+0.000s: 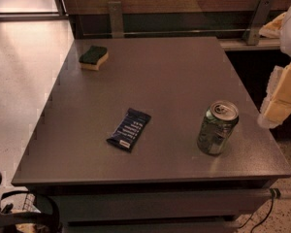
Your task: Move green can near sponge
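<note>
The green can (217, 127) stands upright on the grey table (174, 76), near its front right corner, silver top and pull tab showing. The sponge (93, 57) lies at the far left of the table, dark green side up on a pale yellow base. The two are far apart, on a diagonal across the table. My gripper (280, 98) shows as pale yellow and white parts at the right edge of the view, beyond the table's right edge, to the right of the can and a little above it. It does not touch the can.
A flat dark blue snack wrapper (129, 129) lies in the front middle of the table, between can and sponge. A rail with metal brackets (116, 18) runs along the wall behind. A dark curved object (24, 210) sits at bottom left, and a cable (269, 212) hangs at the front right.
</note>
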You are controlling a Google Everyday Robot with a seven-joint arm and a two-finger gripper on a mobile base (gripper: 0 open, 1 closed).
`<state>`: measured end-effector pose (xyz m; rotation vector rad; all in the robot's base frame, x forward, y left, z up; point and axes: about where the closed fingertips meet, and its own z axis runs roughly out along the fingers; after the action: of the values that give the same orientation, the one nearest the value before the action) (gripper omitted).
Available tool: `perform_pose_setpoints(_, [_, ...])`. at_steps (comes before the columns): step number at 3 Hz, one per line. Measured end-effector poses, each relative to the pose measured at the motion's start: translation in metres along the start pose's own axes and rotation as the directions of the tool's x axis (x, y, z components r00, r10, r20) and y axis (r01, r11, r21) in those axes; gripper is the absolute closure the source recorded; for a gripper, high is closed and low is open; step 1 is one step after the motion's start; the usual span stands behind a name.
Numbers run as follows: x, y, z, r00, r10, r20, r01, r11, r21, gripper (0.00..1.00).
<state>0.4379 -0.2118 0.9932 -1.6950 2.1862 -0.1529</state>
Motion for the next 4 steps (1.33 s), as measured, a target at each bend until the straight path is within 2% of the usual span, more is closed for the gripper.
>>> perform_pose_setpoints(1, [0.0,0.0,0.0,1.0,0.0,0.0,0.0,1.0,0.0,0.0])
perform_pose_setpoints(2, [0.013,0.005,0.0,0.998,0.026,0.065,-0.026,0.9996,-0.007,0.0])
perform_pose_setpoints(3, [0.031,0.014,-0.001,0.98,0.043,0.193,-0.039,0.999,-0.024,0.0])
perform_pose_setpoints(4, [0.04,0.032,0.006,0.938,0.041,0.343,-0.033,0.999,-0.03,0.0])
